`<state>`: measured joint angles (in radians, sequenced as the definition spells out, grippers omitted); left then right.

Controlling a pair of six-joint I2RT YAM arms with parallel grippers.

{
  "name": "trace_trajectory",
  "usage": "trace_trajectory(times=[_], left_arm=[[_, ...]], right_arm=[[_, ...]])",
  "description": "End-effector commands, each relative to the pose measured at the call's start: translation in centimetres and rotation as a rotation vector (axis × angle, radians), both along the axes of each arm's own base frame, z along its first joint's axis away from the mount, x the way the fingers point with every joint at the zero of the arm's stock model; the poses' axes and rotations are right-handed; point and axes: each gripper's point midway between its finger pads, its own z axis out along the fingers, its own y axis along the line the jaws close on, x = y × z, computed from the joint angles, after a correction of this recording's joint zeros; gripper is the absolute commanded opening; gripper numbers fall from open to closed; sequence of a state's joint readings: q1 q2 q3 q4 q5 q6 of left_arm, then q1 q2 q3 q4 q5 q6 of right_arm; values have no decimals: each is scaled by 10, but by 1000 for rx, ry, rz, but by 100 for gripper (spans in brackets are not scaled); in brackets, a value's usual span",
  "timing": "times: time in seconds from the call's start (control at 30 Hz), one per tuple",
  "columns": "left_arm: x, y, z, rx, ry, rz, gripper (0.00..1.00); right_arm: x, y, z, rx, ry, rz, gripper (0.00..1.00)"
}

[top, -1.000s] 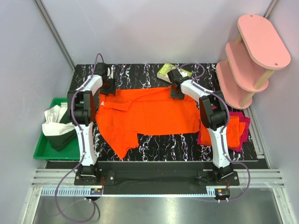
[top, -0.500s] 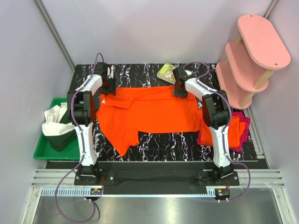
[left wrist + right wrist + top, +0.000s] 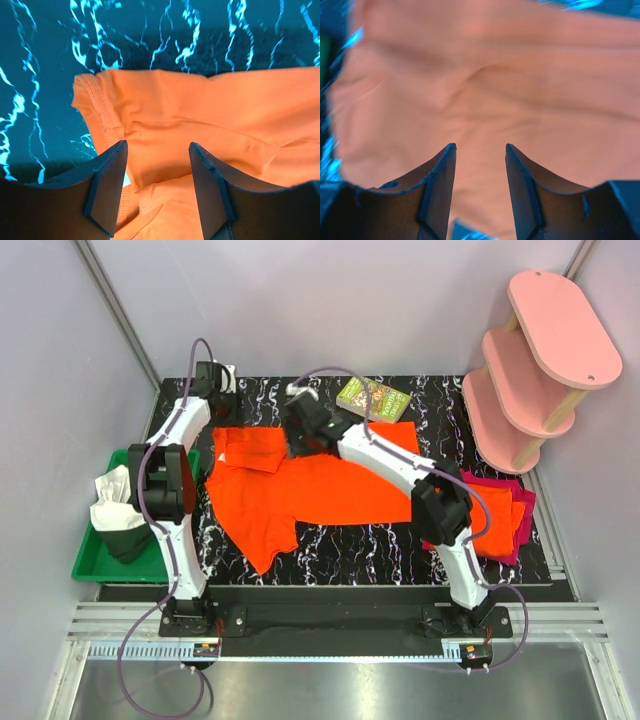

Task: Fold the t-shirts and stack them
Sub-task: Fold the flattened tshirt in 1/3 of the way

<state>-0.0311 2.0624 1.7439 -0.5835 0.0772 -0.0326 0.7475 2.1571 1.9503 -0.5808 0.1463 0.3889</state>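
A bright orange t-shirt (image 3: 330, 485) lies spread across the black marbled table (image 3: 440, 410), one sleeve (image 3: 250, 448) doubled over at its back left. My left gripper (image 3: 210, 382) hangs open above that back-left corner. In the left wrist view the sleeve hem (image 3: 92, 102) lies below the empty gripper (image 3: 157, 144). My right gripper (image 3: 300, 438) reaches over the shirt's back middle. It stands open (image 3: 480, 146) above blurred orange cloth (image 3: 485, 75), with nothing between its fingers. Folded orange and magenta t-shirts (image 3: 503, 515) are stacked at the table's right edge.
A green book (image 3: 372, 398) lies at the back of the table. A pink three-tier shelf (image 3: 540, 360) stands at the back right. A green tray (image 3: 95, 562) holding white and dark cloth (image 3: 115, 505) sits off the table's left side.
My right arm has swung left from the shirt's back-right corner to its back middle. My left gripper has risen above the shirt's back-left corner.
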Motion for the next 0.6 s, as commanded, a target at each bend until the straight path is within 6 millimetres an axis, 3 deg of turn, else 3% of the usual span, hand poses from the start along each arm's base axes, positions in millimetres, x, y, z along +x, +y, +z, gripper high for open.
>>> trace_trajectory(times=[0.0,0.13,0.3,0.57], left_arm=[[-4,4,-24,8,53,10,56],[-6,6,-42,28,100,-2,56],[-5,11,-66,55,158,8,56],[-2,11,-77,49,177,11,55]], right_arm=[[-28,35,3,44,33,76,51],[-36,56,1,68,45,98,51],[-30,71,-6,69,43,103,51],[-18,86,-25,41,70,110,52]])
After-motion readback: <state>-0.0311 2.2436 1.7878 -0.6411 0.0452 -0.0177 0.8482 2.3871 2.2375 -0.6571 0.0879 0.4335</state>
